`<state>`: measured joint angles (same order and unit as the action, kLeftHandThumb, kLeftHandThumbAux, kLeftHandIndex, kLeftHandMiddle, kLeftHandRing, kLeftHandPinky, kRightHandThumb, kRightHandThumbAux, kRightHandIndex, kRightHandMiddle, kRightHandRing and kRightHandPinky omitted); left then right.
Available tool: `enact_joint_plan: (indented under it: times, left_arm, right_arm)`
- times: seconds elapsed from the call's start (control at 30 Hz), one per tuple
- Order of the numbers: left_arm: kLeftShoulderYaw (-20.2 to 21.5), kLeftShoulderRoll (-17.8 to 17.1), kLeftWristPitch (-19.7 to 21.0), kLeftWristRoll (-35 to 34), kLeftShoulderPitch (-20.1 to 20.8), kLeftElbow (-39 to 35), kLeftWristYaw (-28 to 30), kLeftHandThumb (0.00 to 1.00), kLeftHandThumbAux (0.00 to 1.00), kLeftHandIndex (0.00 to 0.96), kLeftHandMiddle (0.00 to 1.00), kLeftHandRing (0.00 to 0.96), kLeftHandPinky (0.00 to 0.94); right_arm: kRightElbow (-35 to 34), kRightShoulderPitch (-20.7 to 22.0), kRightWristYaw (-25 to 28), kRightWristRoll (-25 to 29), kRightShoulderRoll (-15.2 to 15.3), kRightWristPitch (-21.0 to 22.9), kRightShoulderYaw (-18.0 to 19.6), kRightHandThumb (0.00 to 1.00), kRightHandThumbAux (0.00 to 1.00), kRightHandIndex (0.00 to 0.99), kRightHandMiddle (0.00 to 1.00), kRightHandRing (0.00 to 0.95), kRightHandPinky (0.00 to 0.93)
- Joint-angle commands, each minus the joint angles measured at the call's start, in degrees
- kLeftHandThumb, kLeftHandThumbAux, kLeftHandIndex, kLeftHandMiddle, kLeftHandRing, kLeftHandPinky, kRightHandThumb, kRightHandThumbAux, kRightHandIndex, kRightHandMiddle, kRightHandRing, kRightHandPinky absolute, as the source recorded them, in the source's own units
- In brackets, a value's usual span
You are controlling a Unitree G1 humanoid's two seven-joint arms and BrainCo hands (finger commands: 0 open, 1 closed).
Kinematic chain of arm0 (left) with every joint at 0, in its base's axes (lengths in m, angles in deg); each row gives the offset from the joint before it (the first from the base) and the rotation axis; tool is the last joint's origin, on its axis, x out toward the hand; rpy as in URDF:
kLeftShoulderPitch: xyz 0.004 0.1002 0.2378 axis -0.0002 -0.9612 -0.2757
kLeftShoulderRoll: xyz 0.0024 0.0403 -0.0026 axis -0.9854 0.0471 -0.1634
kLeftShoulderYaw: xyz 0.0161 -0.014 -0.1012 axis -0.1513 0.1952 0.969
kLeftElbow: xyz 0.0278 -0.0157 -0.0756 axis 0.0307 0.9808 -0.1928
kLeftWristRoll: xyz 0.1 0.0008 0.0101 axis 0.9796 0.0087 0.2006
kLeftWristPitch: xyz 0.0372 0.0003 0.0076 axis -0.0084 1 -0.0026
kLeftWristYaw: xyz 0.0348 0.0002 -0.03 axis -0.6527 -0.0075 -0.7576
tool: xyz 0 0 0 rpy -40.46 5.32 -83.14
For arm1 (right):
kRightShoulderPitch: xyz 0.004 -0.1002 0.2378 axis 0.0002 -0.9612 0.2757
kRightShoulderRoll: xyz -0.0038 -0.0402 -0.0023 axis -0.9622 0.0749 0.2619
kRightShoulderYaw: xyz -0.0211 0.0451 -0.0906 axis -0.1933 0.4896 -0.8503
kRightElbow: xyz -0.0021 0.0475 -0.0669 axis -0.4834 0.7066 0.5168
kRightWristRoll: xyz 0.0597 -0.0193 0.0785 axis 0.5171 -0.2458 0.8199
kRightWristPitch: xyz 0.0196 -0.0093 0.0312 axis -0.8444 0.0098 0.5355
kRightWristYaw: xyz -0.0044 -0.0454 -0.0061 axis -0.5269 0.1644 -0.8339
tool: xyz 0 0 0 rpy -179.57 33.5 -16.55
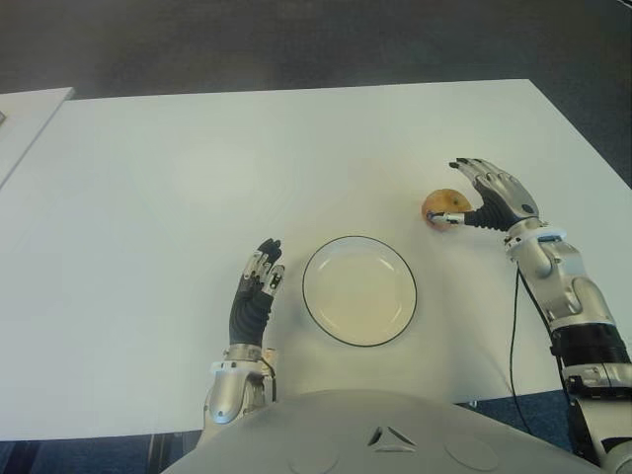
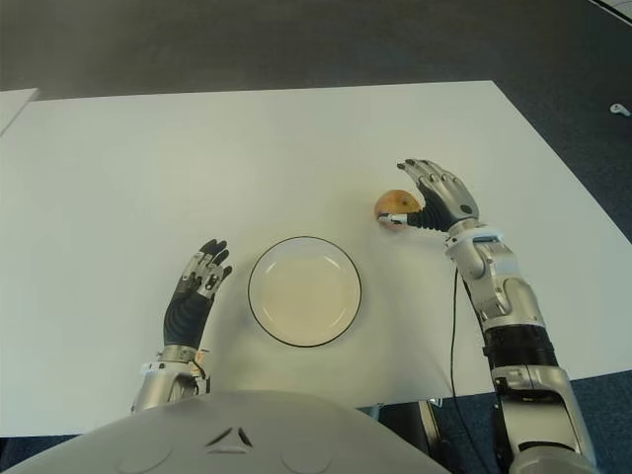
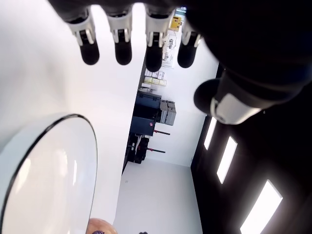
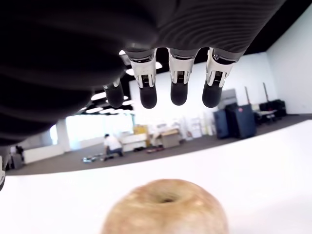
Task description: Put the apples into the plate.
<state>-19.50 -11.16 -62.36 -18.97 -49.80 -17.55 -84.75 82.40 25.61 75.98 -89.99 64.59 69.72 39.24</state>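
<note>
My left hand (image 1: pixel 257 293) shows just left of the plate (image 1: pixel 324 267), fingers straight and relaxed, holding nothing; it's idle. The plate sits centre, near my edge of the white table (image 1: pixel 197 168), and it's got nothing in it. Only one apple (image 1: pixel 443 206) in view, up and to the right of the plate, clear of its rim, sitting on the table stem-dimple up.

My right hand (image 1: pixel 491 197) is right at the apple's right side, fingers (image 4: pixel 178 92) spread and arched over it, thumb tip low by the apple's near side. Can't tell if thumb actually touches. The wrist cam shows a gap between fingertips and fruit, so no grip yet.

I reckon I'm at the reach-and-grasp step. To do it well: bring the palm in closer so the fruit's centred under the fingers, then curl them round the far side w/ the thumb opposing. It's round and smooth, so a fingertip-only pinch could roll it away. Close slowly.
</note>
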Motion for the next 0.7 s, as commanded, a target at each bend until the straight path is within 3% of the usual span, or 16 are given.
enact_joint_plan:
  times: [0.03,0.43,0.7]
  left_arm:
    - [-1.05,0.83,0.74,0.88,-1.02,-0.34,0.10,0.228,0.512,0.107,0.112,0.089,0.113]
    - [-1.04,1.17,0.78,0.50,-1.33,-0.55,0.14,0.237,0.515,0.123,0.116,0.087,0.104]
    - [-0.99,1.30,0.88,0.65,-1.31,-0.58,-0.06,0.240,0.520,0.124,0.116,0.090,0.118]
  right_arm:
    - [5.13,2.63,-2.18,-0.10,-0.65,0.68,-2.85,0.417,0.412,0.048,0.066,0.024,0.027]
    - [13.11,6.49,-6.23,-0.27,-0.12,1.01,-7.04,0.371,0.438,0.032,0.079,0.050,0.068]
    - [18.47,8.50,-7.52,1.39,0.01,0.70,-8.05,0.325,0.454,0.027,0.060,0.039,0.047]
